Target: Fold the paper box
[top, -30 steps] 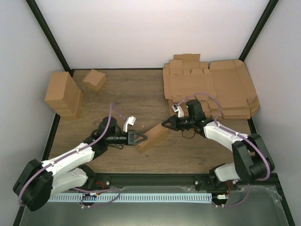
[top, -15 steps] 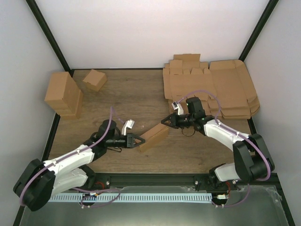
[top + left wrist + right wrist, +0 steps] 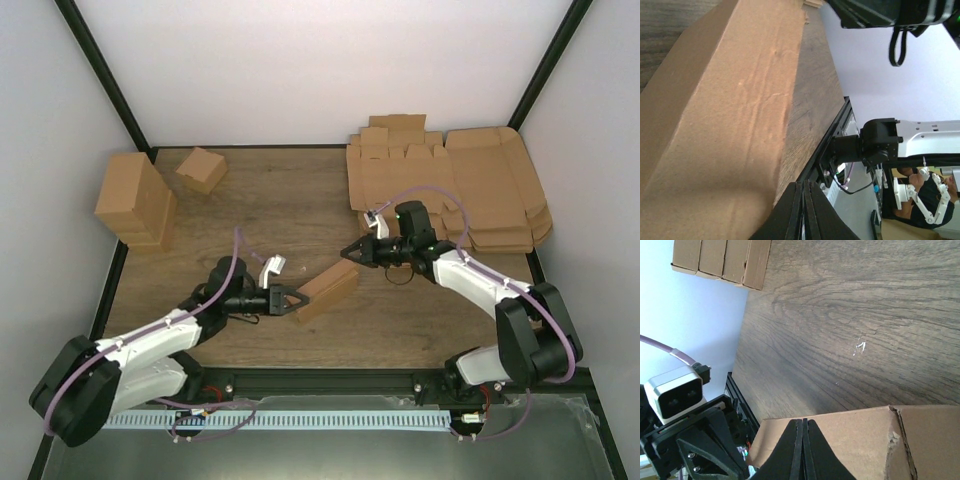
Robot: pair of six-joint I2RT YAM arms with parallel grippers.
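- Here, the paper box lies on the wooden table near its middle, between the two arms. It is folded into a long, narrow carton and set at a slant, its left end nearer the arm bases and its right end farther back.
- The left gripper points at the box's near left end, its jaws pressed together and gripping nothing. From above, its tip is right at the cardboard. In the left wrist view the joined fingers sit just beside the box's long side face.
- The right gripper is at the box's far right end, its jaws likewise pinched together and holding nothing. From above, its tip is just off the box's upper corner, and I cannot tell whether it touches.
- In the right wrist view the joined fingers cross the box's upper edge, and a seam with a small ragged notch shows near the corner.
- A tall brown cardboard block stands at the table's far left, with a small closed carton just beside it toward the back.
- A stack of large flat cardboard sheets lies in the far right corner, well apart from the box.
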